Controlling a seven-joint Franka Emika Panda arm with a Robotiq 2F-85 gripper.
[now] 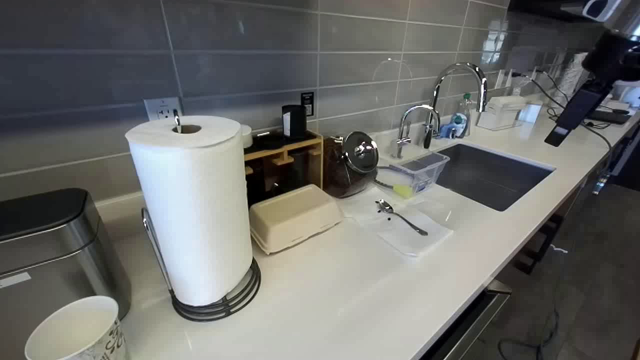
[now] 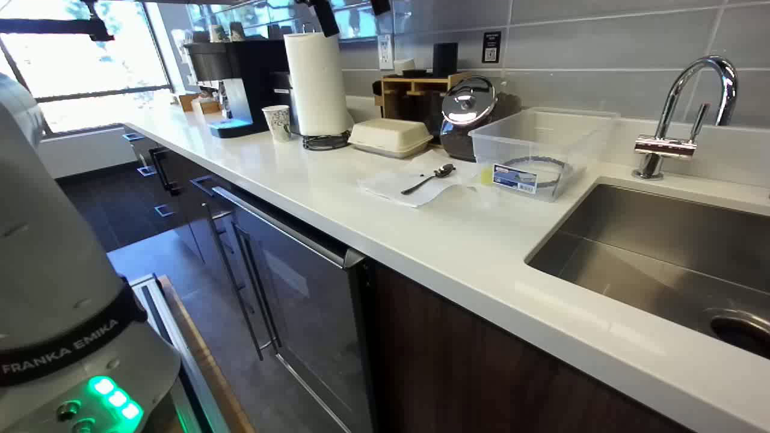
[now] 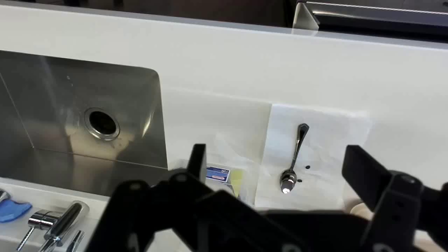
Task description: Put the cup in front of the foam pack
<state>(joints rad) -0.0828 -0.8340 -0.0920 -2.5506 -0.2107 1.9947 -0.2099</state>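
Note:
The white cup with dark marks on its side stands upright on the counter beside the paper towel roll, cut off at the frame edge in an exterior view (image 1: 75,332) and whole in an exterior view (image 2: 277,123). The cream foam pack (image 1: 295,217) lies closed on the counter on the roll's other side, also in an exterior view (image 2: 391,137). A small part of it shows behind a finger in the wrist view (image 3: 362,210). My gripper (image 3: 278,155) is open and empty, high above the counter over the napkin and spoon, away from the cup. The cup is out of the wrist view.
The paper towel roll (image 1: 195,215) stands between cup and foam pack. A spoon (image 1: 400,217) lies on a napkin (image 1: 415,237). A clear plastic bin (image 2: 541,150), metal-lidded pot (image 2: 469,117), wooden box (image 2: 415,90), sink (image 3: 84,115), tap (image 2: 668,120) and coffee machine (image 2: 252,78) stand around.

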